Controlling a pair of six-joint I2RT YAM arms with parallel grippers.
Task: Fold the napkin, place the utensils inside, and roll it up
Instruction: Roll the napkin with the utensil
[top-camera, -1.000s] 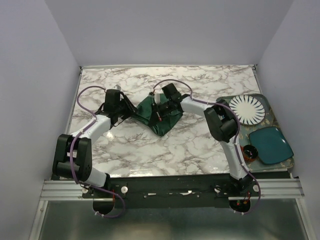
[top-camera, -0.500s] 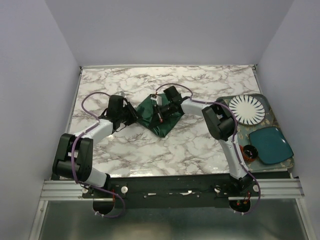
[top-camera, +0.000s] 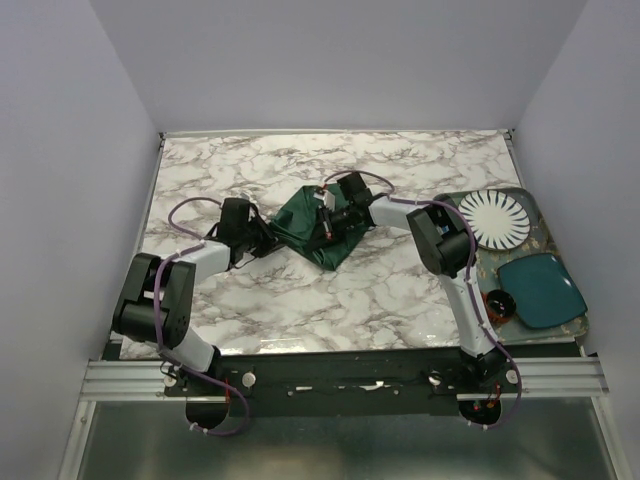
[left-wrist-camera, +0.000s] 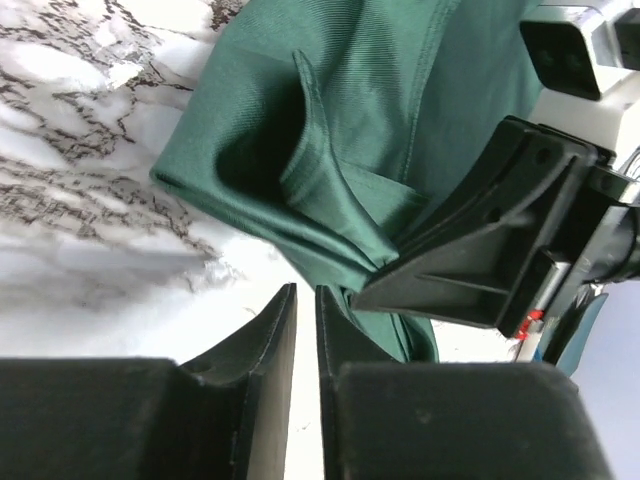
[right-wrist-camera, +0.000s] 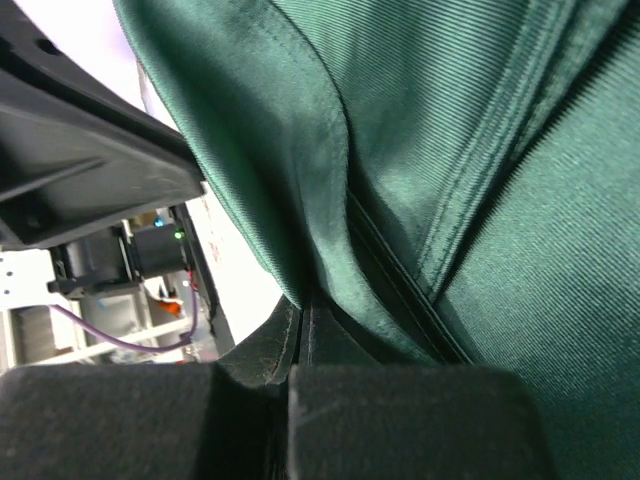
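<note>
Setting: a robotics laboratory test cell.

Indicators:
- Plain pale partition walls (top-camera: 330, 60) enclose the marble-patterned tabletop (top-camera: 300, 300) at 9, 12 and 3 o'clock.
- An aluminium extrusion rail (top-camera: 340, 378) at 6 o'clock carries the white-and-black left robot arm (top-camera: 195, 255) and right robot arm (top-camera: 465, 300).
- Purple cables (top-camera: 185, 205) run exposed.
- Props are domestic: a dark green cloth napkin (top-camera: 300, 215) at centre and a patterned tray (top-camera: 548, 243) of dishes at 3 o'clock.
</note>
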